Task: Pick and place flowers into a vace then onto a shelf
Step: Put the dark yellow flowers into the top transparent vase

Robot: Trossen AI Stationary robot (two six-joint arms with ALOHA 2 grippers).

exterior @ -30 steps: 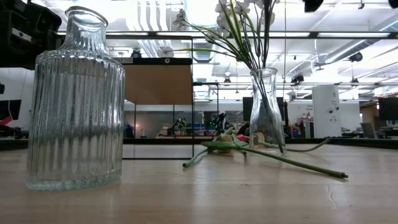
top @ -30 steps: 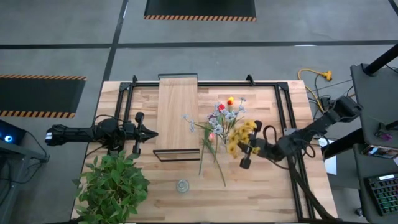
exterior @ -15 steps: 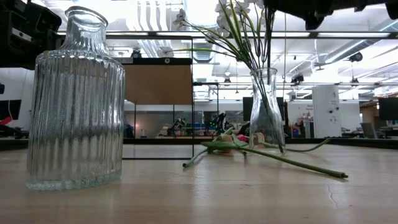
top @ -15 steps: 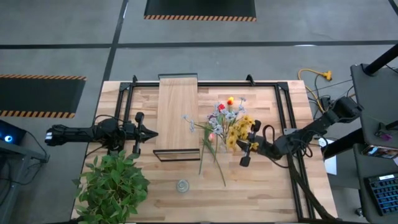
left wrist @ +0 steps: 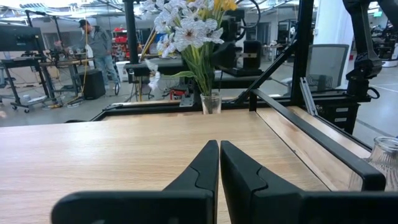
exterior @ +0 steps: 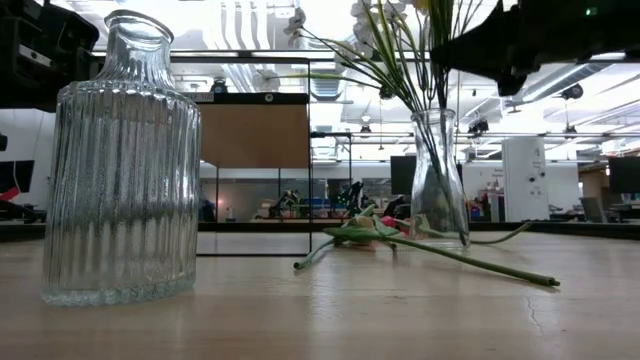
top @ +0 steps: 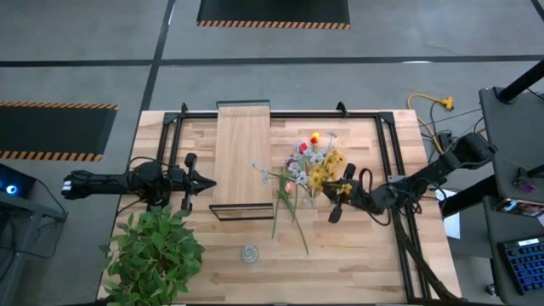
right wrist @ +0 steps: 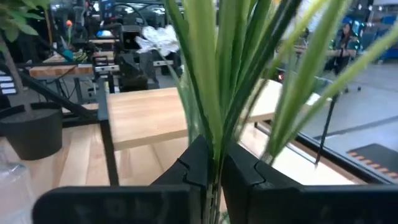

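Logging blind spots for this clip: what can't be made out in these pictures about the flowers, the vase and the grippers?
- Right wrist view: green stems fill the frame, so the vase and most of the blooms are hidden.
- Low view: the flower heads are cut off by the top edge.
- High view: the narrow glass vase is hidden under the bouquet; the right gripper is too small to judge its hold.
- Low view: the left gripper is partly out of frame.

A bushy green potted plant point(top: 155, 252) stood at the table's seven o'clock corner, a ribbed glass bottle point(exterior: 122, 165) toward six o'clock.
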